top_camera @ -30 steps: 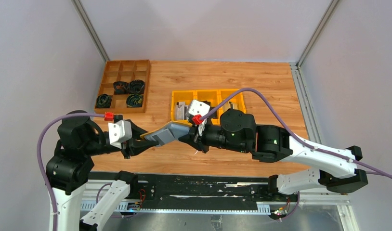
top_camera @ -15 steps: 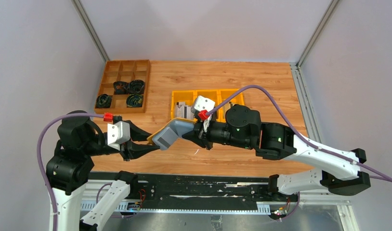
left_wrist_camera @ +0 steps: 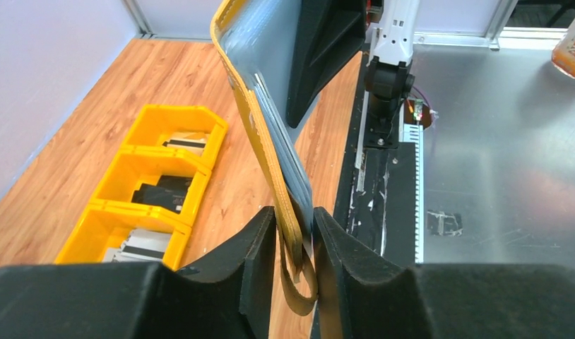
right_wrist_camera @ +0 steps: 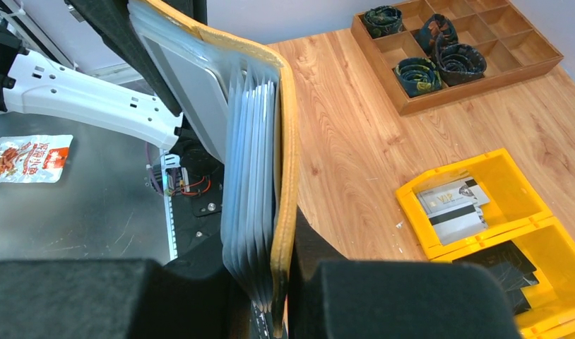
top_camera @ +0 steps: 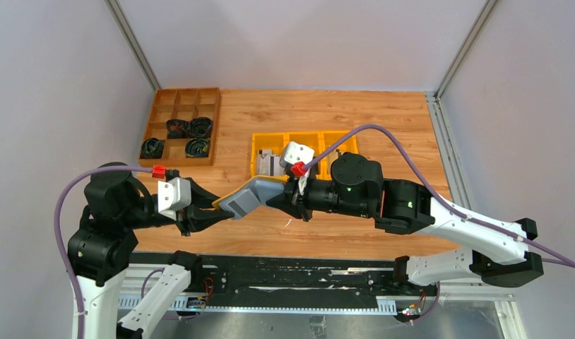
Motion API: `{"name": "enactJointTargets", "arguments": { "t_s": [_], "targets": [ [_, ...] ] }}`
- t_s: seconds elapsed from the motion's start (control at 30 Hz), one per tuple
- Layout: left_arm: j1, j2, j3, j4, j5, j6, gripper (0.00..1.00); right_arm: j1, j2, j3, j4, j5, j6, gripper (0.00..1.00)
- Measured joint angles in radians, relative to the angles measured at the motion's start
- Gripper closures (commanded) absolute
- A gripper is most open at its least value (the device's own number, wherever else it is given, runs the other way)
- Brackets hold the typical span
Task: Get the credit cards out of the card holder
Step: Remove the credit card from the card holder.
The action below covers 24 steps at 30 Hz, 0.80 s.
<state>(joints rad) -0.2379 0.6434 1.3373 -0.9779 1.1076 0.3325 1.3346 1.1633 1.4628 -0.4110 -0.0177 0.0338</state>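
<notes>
The mustard-yellow card holder hangs open above the table's front edge, held by my right gripper. My left gripper is part open around its snap-tab end, seen in the left wrist view with the card holder rising from it. My right gripper is shut on the other end, seen in the right wrist view, pinching the yellow cover beside the silvery-grey pleats. I cannot tell whether cards sit in the pleats. Credit cards lie in the yellow bins.
Three yellow bins hold grey, striped and black cards behind the grippers. A wooden compartment tray with dark coiled items stands at the back left. The black rail and metal surface lie below the holder.
Over the last second my right gripper has shifted a little right and away, and the card holder has arched up more. In the last half second it has barely moved.
</notes>
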Motion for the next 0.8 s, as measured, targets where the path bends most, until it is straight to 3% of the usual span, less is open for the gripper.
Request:
{"name": "enactJointTargets", "arguments": {
  "t_s": [0.13, 0.5, 0.67, 0.8],
  "targets": [
    [0.0, 0.0, 0.0, 0.0, -0.009, 0.005, 0.71, 0.0, -0.001, -0.002, 0.001, -0.008, 0.0, 1.0],
    [0.0, 0.0, 0.0, 0.0, -0.007, 0.006, 0.64, -0.016, -0.015, -0.021, 0.001, -0.023, 0.0, 1.0],
    [0.0, -0.001, 0.0, 0.0, -0.003, 0.005, 0.54, -0.027, -0.021, -0.025, 0.002, -0.032, 0.003, 1.0],
    [0.0, -0.005, 0.0, 0.0, 0.004, 0.004, 0.52, -0.035, -0.023, -0.029, 0.003, -0.04, 0.006, 1.0]
  ]
}}
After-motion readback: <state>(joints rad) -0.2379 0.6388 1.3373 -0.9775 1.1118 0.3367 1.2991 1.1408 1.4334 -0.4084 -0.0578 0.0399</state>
